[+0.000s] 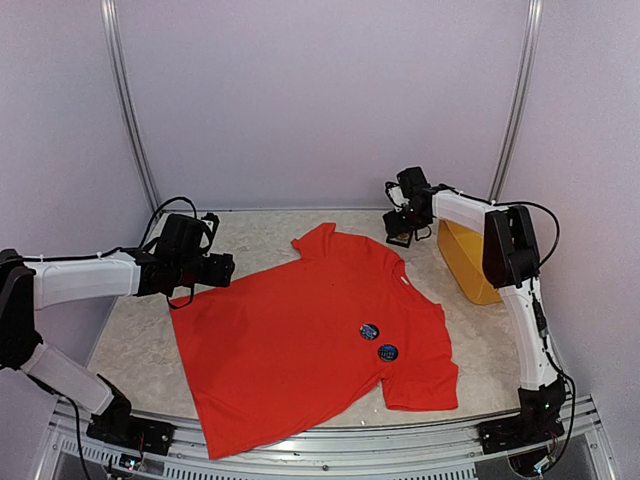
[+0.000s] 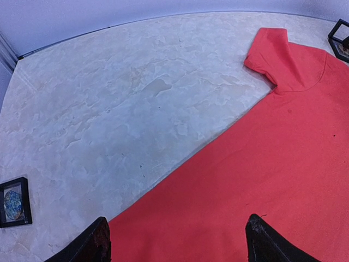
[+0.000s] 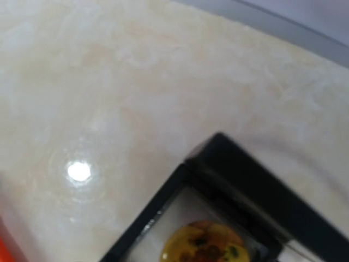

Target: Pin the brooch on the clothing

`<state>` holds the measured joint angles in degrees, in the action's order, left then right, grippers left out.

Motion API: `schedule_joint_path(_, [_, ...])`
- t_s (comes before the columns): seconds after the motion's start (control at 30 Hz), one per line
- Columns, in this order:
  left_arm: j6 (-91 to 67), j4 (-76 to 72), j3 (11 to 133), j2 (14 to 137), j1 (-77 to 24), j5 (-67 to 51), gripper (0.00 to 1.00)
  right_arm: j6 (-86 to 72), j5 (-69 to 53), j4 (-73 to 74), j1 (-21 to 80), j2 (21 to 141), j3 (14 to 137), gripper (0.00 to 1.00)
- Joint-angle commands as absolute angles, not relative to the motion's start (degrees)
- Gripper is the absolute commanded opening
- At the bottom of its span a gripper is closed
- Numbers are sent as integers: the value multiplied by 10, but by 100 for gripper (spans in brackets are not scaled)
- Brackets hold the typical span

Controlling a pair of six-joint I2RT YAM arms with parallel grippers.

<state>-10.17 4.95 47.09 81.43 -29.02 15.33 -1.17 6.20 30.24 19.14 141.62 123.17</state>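
The red-orange T-shirt (image 1: 300,340) lies spread flat on the table, and also fills the lower right of the left wrist view (image 2: 262,164). Two small dark round brooches (image 1: 369,330) (image 1: 387,352) sit on its chest. My left gripper (image 1: 222,268) hovers open over the shirt's left edge, its fingertips (image 2: 97,243) wide apart and empty. My right gripper (image 1: 402,232) is low over a black-framed box (image 1: 400,238) beyond the collar. The blurred right wrist view shows this box (image 3: 245,185) holding a yellow-orange brooch (image 3: 204,246); my own fingers do not show there.
A yellow plastic basket (image 1: 466,262) stands at the right, beside the right arm. A second black-framed box (image 2: 13,202) with a bluish brooch lies on the marbled tabletop (image 2: 136,98) left of the shirt. The first box's corner shows at the left wrist view's right edge (image 2: 341,41).
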Motion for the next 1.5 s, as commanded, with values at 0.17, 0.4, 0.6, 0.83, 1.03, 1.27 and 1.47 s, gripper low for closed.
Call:
schedule_joint_path(0.17, [-94,62,485,829,-294,140,80,12,36,323,183,1484,1285,68])
schedule_joint_path(0.4, [-94,67,485,829,-294,139,79,11,4,349,179,1489,1276,62])
schedule_joint_path(0.6, [-91,67,486,831,-293,137,79,28,29,352,179,1456,1251,62])
schedule_joint_path(0.83, [-96,63,482,836,-294,128,79,35,54,322,179,1427,1259,68])
schedule_joint_path(1.03, [-95,64,474,834,-294,128,79,31,63,334,169,1466,1290,71])
schedule_joint_path(1.27, [-93,67,472,841,-294,128,79,33,47,339,165,1491,1285,70])
schedule_joint_path(1.47, [-90,67,473,845,-294,126,79,43,-41,344,166,1484,1252,67])
